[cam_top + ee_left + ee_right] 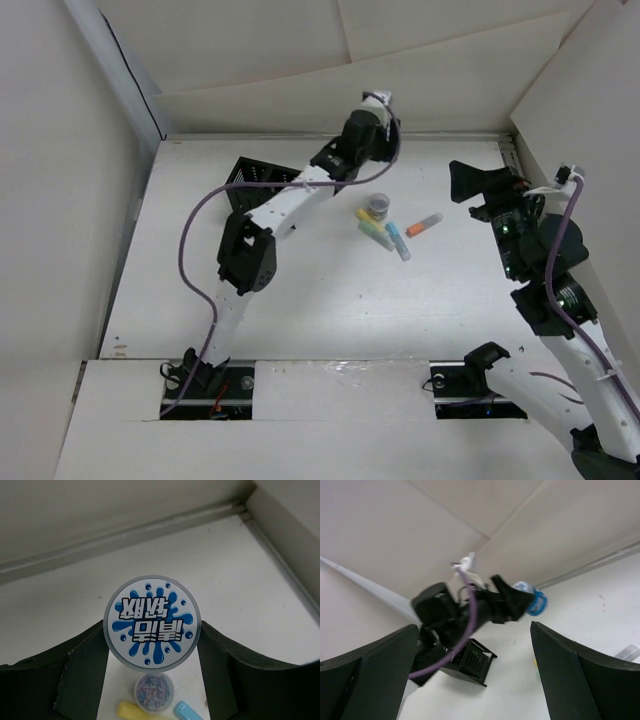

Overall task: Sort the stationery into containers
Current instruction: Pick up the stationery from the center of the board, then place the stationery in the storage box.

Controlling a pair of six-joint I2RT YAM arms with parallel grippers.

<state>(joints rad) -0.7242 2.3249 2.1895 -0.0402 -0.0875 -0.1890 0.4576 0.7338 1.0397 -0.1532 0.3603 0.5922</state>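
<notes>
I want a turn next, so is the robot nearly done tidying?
Not nearly. Done: nothing shows in the box, though the left arm hides part of it. In hand: the left gripper holds a blue-label disc. Left: the jar, yellow stick, green stick, blue stick and orange stick lie on the table. The right gripper is open and empty.

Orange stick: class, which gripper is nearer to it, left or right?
Left. The right gripper hangs open right of the orange stick; the left gripper, gripping a blue-labelled round object, is lower down, beyond the clear jar.
</notes>
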